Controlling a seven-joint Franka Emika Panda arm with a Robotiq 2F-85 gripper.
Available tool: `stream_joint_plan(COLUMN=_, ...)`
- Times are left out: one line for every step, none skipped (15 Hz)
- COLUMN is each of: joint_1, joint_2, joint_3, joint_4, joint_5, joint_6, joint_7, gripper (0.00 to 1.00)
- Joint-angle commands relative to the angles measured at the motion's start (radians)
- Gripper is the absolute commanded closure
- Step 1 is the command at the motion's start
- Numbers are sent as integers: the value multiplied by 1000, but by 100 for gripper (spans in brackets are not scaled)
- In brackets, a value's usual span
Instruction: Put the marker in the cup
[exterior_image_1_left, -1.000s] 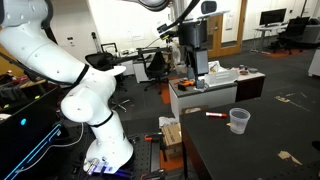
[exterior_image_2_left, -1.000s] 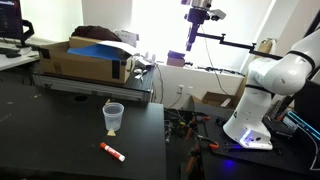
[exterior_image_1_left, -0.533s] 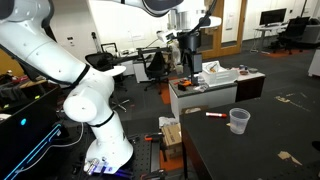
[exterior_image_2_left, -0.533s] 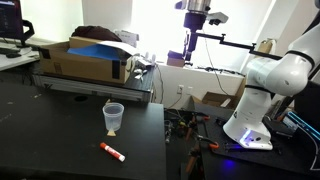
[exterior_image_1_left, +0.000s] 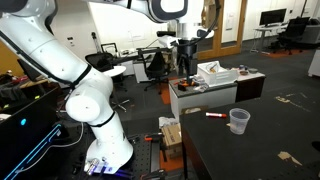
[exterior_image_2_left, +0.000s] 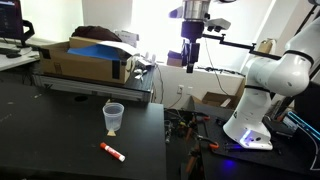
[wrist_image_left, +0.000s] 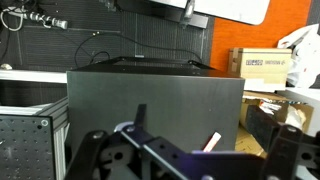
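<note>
**Gripper aloft, marker on table**

The gripper (exterior_image_2_left: 190, 62) hung high, well apart from both items. In the wrist view its jaws stood spread wide and held nothing. The marker (exterior_image_2_left: 111, 152) lay flat on the dark table (exterior_image_2_left: 50, 140), near the cup (exterior_image_2_left: 113, 117) but not touching it. The cup stood upright, rim up. Both exterior views showed the same layout: marker (exterior_image_1_left: 214, 114) beside cup (exterior_image_1_left: 238, 120).

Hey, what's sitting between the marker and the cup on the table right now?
Just a small tan patch. The stretch of black table between the marker and the cup is otherwise bare, which shows in both exterior views.
</note>
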Motion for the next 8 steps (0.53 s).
stream_joint_plan(joint_1=3, joint_2=2, joint_3=-3, joint_4=3, joint_5=-1, joint_6=-2, joint_7=2, gripper=0)
stream_joint_plan(joint_1=3, joint_2=2, joint_3=-3, joint_4=4, joint_5=-1, joint_6=-2, joint_7=2, gripper=0)
stream_joint_plan(joint_1=3, joint_2=-3, joint_3=-9, joint_4=-2, joint_5=11, joint_6=6, joint_7=2, gripper=0)
stream_joint_plan(joint_1=13, joint_2=-3, joint_3=-17, joint_4=-14, joint_5=39, joint_6=24, joint_7=-12, gripper=0)
stream_joint_plan(joint_1=23, joint_2=4, joint_3=-25, joint_4=-23, joint_5=86, joint_6=47, joint_7=-13, gripper=0)
stream_joint_plan(joint_1=32, joint_2=7, joint_3=-32, joint_4=-32, joint_5=142, joint_6=70, joint_7=-17, gripper=0)
stream_joint_plan(joint_1=45, joint_2=12, joint_3=-38, joint_4=-44, joint_5=208, joint_6=91, joint_7=-27, gripper=0)
stream_joint_plan(joint_1=60, joint_2=15, joint_3=-43, joint_4=-58, joint_5=274, joint_6=116, joint_7=-44, gripper=0)
